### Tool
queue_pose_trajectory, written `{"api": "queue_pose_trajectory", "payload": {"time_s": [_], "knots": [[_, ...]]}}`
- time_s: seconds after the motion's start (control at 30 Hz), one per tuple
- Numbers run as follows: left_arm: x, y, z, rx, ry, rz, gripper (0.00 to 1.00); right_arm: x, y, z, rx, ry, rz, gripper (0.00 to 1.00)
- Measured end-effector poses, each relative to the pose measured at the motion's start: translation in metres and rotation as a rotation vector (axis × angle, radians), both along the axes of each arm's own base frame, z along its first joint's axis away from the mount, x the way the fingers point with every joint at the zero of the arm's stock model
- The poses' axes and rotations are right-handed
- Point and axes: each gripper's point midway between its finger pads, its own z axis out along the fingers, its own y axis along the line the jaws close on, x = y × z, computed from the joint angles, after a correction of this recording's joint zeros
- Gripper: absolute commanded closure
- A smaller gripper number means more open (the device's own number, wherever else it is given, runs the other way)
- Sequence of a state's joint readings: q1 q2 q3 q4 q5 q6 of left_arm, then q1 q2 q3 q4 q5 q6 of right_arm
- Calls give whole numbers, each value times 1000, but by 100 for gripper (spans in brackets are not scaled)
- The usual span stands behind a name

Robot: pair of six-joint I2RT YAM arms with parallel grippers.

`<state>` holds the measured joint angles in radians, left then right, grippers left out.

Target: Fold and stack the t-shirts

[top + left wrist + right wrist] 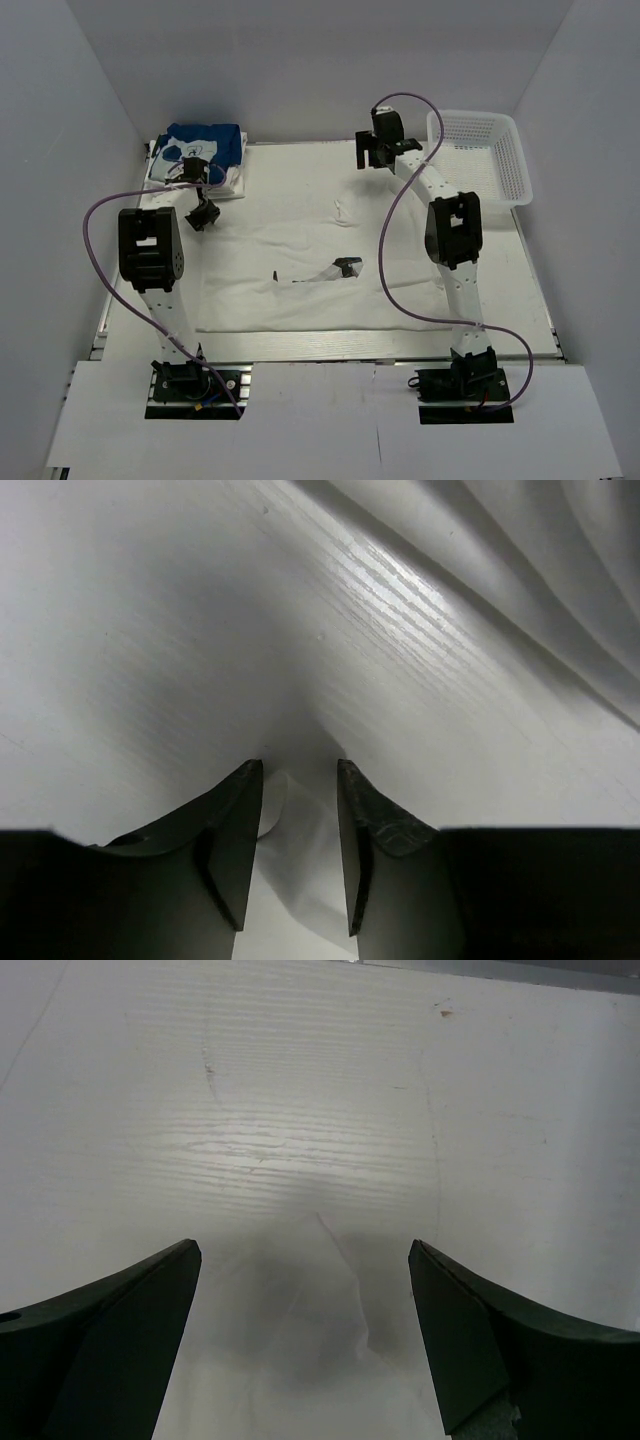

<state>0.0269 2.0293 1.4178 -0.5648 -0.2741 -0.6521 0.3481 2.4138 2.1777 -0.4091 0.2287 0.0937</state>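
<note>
From above, one white t-shirt (300, 300) lies spread flat mid-tabletop (500, 290), dark print (347, 266) showing. It is opened out like that so it can be folded. Far-left corner has the stack: the blue t-shirt (205, 142) sits folded on top of white ones, prob. where this shirt goes after. The basket (520, 170) sits far right, apart from the work. The left pincer (203, 215) is low at the shirt's far-left edge, near the stack. The right pincer (372, 152) is at the far edge, right of centre. The two are spaced along the same edge, which looks like setup for a two-handed fold toward the near side.

Left wrist view: the left pincer (300, 770) is nearly closed, w/ only a narrow gap, and white cloth fills that gap. Fabric tents up toward the tips, so I read it as gripping a pinch of the shirt's edge. More folds run off upper right.

Right wrist view: the right pincer (305, 1250) is wide open w/ nothing held. A corner of the white t-shirt (320, 1350) lies flat on the bare tabletop (300, 1080) between the fingers (120, 1340). It seems lined up so a short drop and close would take that corner. Next step likely needs that grip before any lift, else the left side pulls the shirt askew.
</note>
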Motion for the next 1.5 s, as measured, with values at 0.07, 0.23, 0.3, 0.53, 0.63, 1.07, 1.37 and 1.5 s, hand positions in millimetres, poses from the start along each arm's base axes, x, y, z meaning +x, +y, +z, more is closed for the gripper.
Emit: {"api": "queue_pose_trajectory", "payload": {"time_s": [0.07,0.23,0.3,0.53,0.63,1.07,1.37,1.5], "knots": [[0,0,-1,2,-5,-4,63,6,-2,-7,7,-2,-3,10],[3,1,0,-1,-19,-6,100,9,-7,-36,9,39,-6,10],[5,-1,0,-11,-24,-18,100,9,-9,-49,7,60,-8,10],[8,-4,1,-23,-40,-27,100,8,-9,-70,28,97,-11,11],[7,-4,1,-23,-50,-26,100,9,-8,-70,30,96,-11,31],[-14,-12,2,-52,-55,-62,100,-22,-11,-68,-1,87,45,100],[-31,-26,33,-77,-150,-108,100,-87,-9,2,-9,-49,140,100],[-37,-29,56,-89,-230,-122,100,-102,-8,58,28,-166,140,100]]}}
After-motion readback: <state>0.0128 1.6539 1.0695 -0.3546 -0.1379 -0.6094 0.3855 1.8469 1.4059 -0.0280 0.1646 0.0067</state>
